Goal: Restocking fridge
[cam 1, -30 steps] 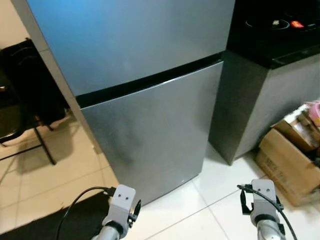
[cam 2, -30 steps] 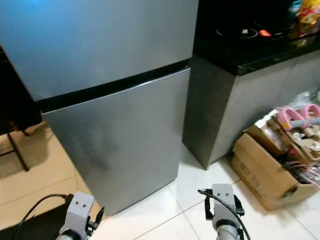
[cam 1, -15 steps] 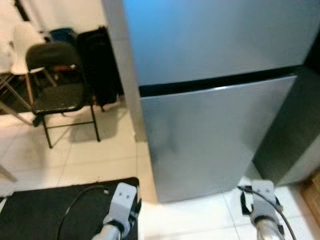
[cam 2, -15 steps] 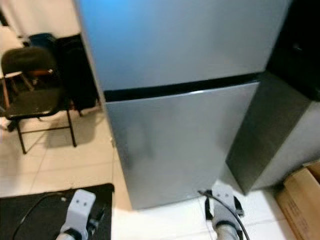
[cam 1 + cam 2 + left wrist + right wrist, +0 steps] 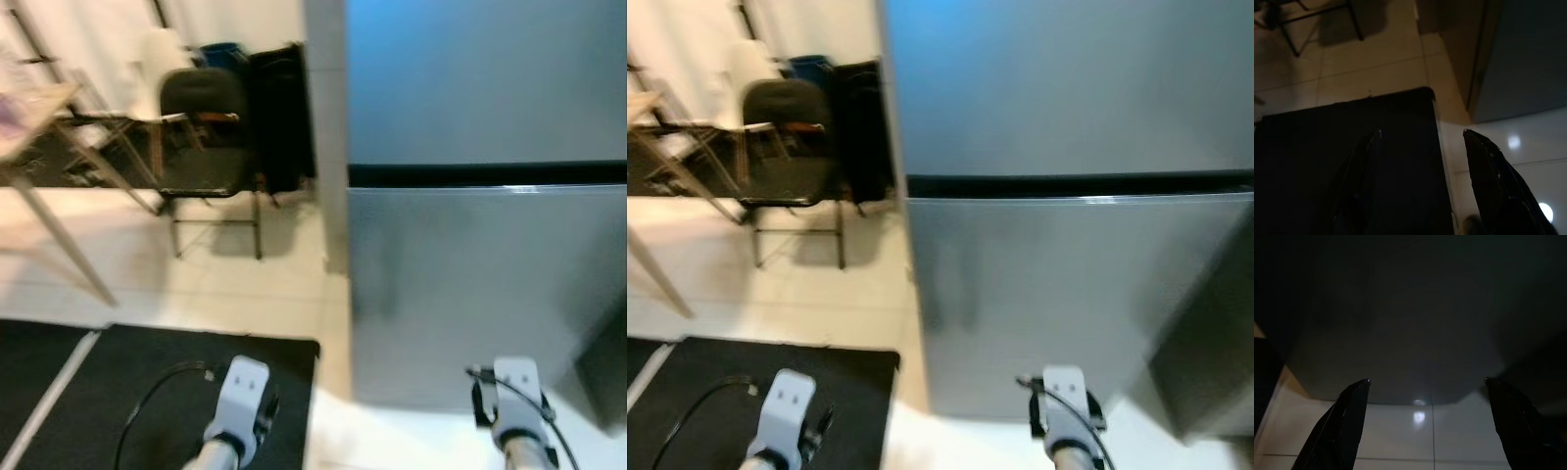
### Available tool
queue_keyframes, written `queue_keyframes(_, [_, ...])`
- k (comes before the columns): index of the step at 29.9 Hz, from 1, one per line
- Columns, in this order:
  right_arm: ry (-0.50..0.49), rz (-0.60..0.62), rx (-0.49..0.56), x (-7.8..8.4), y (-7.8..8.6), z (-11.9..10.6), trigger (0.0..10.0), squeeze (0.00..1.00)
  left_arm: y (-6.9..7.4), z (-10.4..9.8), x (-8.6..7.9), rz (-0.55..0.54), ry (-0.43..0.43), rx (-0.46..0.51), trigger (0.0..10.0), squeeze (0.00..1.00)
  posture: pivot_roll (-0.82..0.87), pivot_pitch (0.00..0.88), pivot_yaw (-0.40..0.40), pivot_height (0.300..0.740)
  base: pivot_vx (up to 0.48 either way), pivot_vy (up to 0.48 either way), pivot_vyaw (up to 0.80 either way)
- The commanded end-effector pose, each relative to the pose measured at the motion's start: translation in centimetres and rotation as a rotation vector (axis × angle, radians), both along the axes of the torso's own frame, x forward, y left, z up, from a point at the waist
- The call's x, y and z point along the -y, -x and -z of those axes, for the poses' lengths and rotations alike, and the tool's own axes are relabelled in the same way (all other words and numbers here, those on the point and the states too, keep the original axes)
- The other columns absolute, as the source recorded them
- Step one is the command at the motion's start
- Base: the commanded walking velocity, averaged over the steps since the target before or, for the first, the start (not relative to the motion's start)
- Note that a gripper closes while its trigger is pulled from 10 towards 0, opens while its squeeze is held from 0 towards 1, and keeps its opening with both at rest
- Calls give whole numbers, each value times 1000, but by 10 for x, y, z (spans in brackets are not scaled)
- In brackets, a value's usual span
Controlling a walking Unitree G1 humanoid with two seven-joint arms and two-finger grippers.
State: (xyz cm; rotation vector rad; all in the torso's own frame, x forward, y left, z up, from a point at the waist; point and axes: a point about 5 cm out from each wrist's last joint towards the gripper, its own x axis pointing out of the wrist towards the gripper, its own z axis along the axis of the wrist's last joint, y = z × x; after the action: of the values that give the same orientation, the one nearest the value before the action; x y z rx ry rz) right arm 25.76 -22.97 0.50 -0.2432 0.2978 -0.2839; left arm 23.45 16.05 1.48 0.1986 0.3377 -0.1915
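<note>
Our left gripper (image 5: 1420,181) hangs low over the black mat (image 5: 147,367), jaws apart, empty. Chair (image 5: 203,132) far left. The fridge (image 5: 480,196) stands ahead, both doors closed; our right gripper (image 5: 1425,423) faces its base, fingers spread. Fridge top cut off; everything blurred.

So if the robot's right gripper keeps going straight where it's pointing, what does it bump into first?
Most likely the grey metal fridge's lower door: the open right gripper points at its bottom edge, above the white tiled floor. Depth is hard to judge here.
</note>
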Motion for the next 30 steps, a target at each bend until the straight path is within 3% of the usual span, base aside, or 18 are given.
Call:
queue_keyframes(1, [-10, -14, -7, -5, 1, 3, 10000, 0, 5, 6, -3, -8, -14, -30, 10000, 0, -76, 110, 37, 740, 0, 0, 788])
queue_keyframes(30, [-12, -28, -7, -8, -2, 2, 10000, 0, 4, 6, -3, -11, -20, -33, 10000, 0, -73, 106, 35, 740, 0, 0, 788])
